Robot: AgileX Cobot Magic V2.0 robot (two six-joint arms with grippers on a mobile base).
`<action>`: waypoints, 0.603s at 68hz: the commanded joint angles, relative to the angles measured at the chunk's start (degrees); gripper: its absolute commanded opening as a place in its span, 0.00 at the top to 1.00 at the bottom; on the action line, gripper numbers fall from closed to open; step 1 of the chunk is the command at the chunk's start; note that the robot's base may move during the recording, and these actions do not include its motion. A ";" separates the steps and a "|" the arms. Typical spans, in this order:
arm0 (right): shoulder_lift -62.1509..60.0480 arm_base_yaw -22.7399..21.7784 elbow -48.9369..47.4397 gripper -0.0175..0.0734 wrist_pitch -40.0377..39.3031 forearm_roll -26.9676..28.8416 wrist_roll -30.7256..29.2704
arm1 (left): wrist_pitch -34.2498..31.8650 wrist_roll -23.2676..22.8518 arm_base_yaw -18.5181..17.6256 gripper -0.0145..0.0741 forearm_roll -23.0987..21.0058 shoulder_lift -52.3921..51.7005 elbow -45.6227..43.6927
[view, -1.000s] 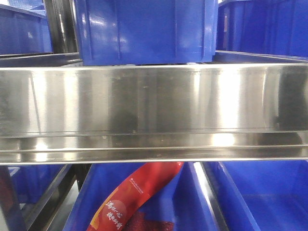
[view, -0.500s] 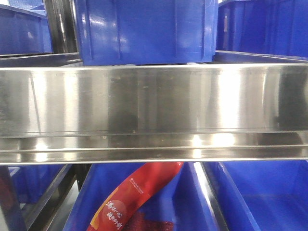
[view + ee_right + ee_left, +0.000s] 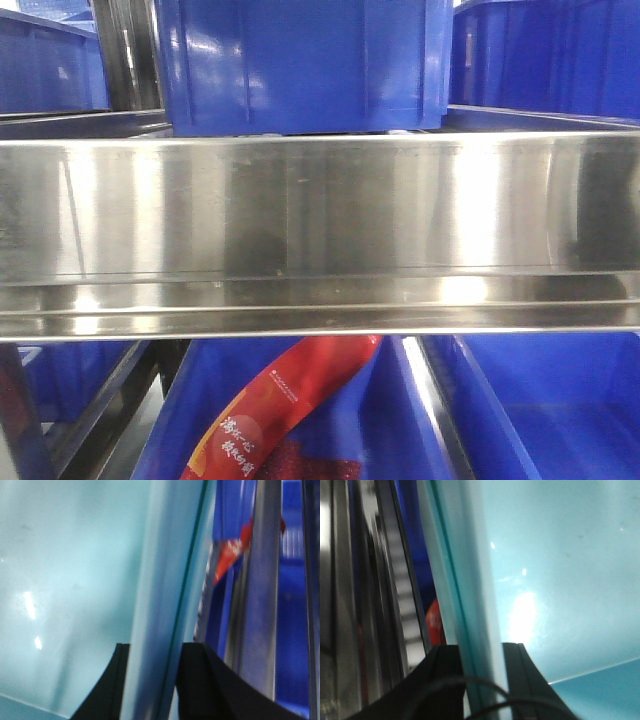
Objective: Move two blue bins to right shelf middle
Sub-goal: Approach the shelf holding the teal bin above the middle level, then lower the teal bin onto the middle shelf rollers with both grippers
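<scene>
- Front view, left: a steel post (image 3: pixel 125 55) and part of a blue bin (image 3: pixel 50 65) behind it, on the upper level.
- Front view, centre: a wide steel shelf rail (image 3: pixel 320 230) runs across the whole picture. A blue bin, the centre bin (image 3: pixel 300 60), sits on the level above it.
- Front view, below the rail: a lower bin (image 3: pixel 380 420) holds a red packet (image 3: pixel 275 405) with printed writing. Just to its right is another lower bin, the right bin (image 3: pixel 545 400), which looks empty.
- Front view, upper right: the corner of a further bin (image 3: pixel 545 55).
- Neither arm shows in the front view.
- Left wrist view: the left gripper (image 3: pixel 482 652) has its two black fingers either side of a pale, washed-out bin wall (image 3: pixel 470 580); it is clamped on that rim. Steel shelving and a glimpse of red lie to the left.
- Right wrist view: the right gripper (image 3: pixel 152 652) grasps a bin rim (image 3: pixel 165 580) the same way, with steel uprights and the red packet to the right.
- Judgement: both arms seem to hold one bin by opposite walls, so a carry is under way. I cannot tell whether it is the first or second bin, nor which shelf faces the camera, so no placement can be confirmed.
</scene>
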 commanded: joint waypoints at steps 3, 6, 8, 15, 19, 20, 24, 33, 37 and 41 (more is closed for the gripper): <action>-1.16 -0.34 3.88 0.98 -5.38 -2.31 -1.05 | -1.19 1.06 0.04 0.96 -0.75 0.33 3.18; -1.16 -0.34 6.04 0.98 -6.47 -2.31 -1.05 | -2.06 1.06 0.04 0.96 -0.75 0.71 5.01; -1.16 -0.34 7.19 0.98 -7.28 -2.31 -1.05 | -2.88 1.06 0.04 0.96 -0.75 0.93 6.30; -1.06 -0.34 11.08 0.98 -11.34 -2.31 -1.05 | -5.54 1.06 0.04 0.96 -0.64 1.37 9.66; -0.78 -0.34 12.44 0.98 -12.78 -2.31 -1.05 | -7.23 1.06 0.04 0.96 -0.56 1.53 11.64; -0.66 -0.34 12.66 0.98 -13.01 -2.31 -1.05 | -7.65 1.06 0.04 0.96 -0.56 1.53 11.85; 0.06 -0.34 13.27 0.98 -13.47 -2.31 -1.05 | -8.94 1.06 0.04 0.96 -0.42 1.77 13.28; 1.91 -0.34 13.38 0.98 -13.45 -2.31 -1.05 | -9.03 1.06 0.04 0.96 -0.30 3.31 14.08; 2.64 -0.34 13.38 0.98 -12.95 -2.31 -1.05 | -8.93 1.06 0.04 0.96 -0.18 3.96 14.08; 3.28 -0.34 13.38 0.98 -12.33 -2.31 -1.05 | -8.93 1.06 0.04 0.96 -0.18 4.42 14.08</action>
